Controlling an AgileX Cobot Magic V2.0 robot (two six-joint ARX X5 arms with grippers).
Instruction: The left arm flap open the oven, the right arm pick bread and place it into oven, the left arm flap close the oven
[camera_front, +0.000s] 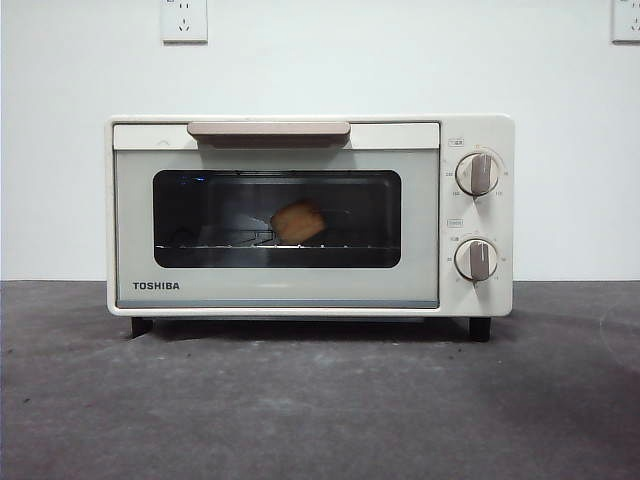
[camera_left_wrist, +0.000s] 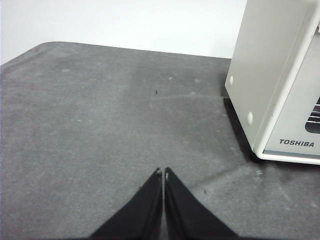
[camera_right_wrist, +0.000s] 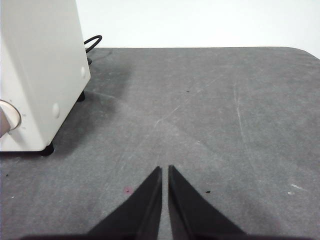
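Now the oven stands in the middle of the front view on the gray table, with its door shut. Behind the dark glass window one bread sits on the wire rack, near the middle. One tan handle runs along the top of the door. Two round knobs sit on the right side, one above the other. Two black feet show under the oven. Two wall sockets hang on the white wall, in the upper left and upper right corners. In the left wrist view the left gripper is over bare table beside the oven, its fingers pressed together and holding nothing. In the right wrist view the right gripper is over bare table too, fingers nearly together with a thin gap, also holding nothing. One black cable curls behind the oven.
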